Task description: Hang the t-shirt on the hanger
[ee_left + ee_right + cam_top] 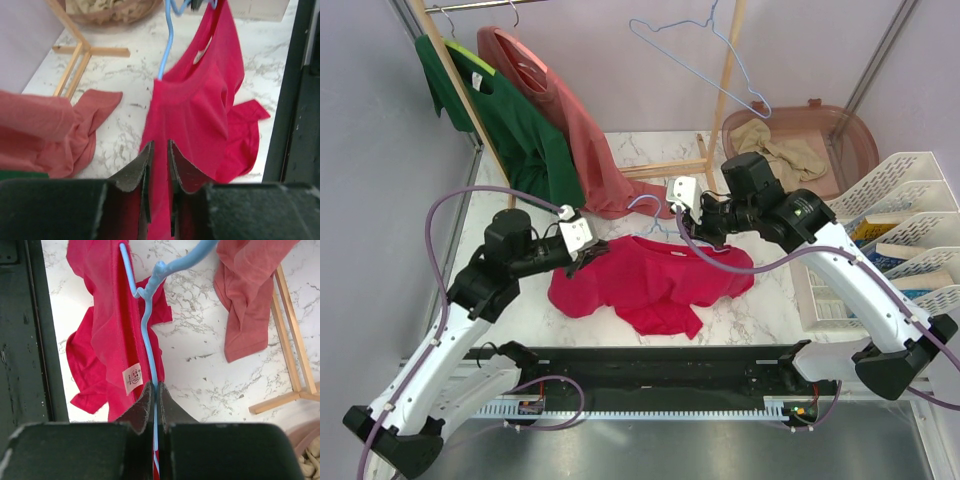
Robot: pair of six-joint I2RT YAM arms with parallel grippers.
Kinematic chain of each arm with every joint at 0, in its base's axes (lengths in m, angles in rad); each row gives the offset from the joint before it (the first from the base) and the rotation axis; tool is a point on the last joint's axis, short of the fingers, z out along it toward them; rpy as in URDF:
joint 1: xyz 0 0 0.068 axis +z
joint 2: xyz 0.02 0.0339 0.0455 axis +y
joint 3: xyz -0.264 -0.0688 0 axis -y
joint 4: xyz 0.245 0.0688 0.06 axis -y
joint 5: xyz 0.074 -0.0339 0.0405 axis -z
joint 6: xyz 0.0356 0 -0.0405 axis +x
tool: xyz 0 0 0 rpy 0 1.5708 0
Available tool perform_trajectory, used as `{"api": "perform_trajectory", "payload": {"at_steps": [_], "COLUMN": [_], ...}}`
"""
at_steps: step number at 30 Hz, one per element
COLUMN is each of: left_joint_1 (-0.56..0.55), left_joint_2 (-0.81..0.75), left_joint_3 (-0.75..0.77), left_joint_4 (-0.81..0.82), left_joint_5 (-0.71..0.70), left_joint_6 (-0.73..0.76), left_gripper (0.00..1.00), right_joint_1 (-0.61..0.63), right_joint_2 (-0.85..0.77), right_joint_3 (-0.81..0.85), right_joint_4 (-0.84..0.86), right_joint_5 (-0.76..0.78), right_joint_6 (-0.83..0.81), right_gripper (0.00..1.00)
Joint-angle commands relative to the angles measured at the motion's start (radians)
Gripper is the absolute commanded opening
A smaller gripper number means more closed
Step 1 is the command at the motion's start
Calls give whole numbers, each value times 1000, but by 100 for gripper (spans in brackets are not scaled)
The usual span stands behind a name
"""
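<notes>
The crimson t-shirt (650, 280) hangs held up over the marble table between my arms. My left gripper (588, 255) is at its left shoulder; in the left wrist view it (160, 145) is shut on a fold of the t-shirt (200, 115). My right gripper (692, 215) is at the collar. In the right wrist view it (156, 386) is shut on the pale-blue hanger (147, 330), whose wire runs inside the neck of the t-shirt (100, 340) beside a white label (132, 377). The hanger's hook (642, 203) pokes out behind the collar, and the hanger also shows in the left wrist view (167, 45).
A salmon-pink shirt (590, 140) and a dark green shirt (510, 120) hang on a wooden rack (725, 90) at the back, with a second blue hanger (760, 102). A pink basket (840, 140) with beige cloth and a white organiser (900, 230) stand at the right. A black rail (650, 365) runs along the front.
</notes>
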Motion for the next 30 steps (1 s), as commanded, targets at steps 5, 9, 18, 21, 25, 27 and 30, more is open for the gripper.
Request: {"api": "perform_trajectory", "payload": {"at_steps": [5, 9, 18, 21, 25, 27, 30], "left_joint_1": [74, 89, 155, 236, 334, 385, 426], "left_joint_2": [-21, -35, 40, 76, 125, 160, 204], "left_joint_3": [-47, -29, 103, 116, 110, 100, 97], "left_joint_4": [-213, -224, -489, -613, -664, -656, -655], "left_joint_5": [35, 48, 25, 63, 107, 126, 175], "left_joint_6": [209, 216, 418, 533, 636, 647, 662], "left_gripper": [15, 30, 62, 66, 69, 70, 65], "right_joint_1": [-9, -9, -9, -9, -9, -9, -9], "right_joint_2": [-36, -36, -52, -56, -59, -61, -61], "right_joint_3": [7, 24, 27, 24, 24, 25, 31], "right_joint_4": [5, -20, -41, -40, -38, -33, -33], "right_joint_5": [20, 6, 3, 2, -11, -14, -8], "right_joint_6": [-27, -38, -47, -50, -49, -49, -50], "right_gripper": [0, 0, 0, 0, 0, 0, 0]}}
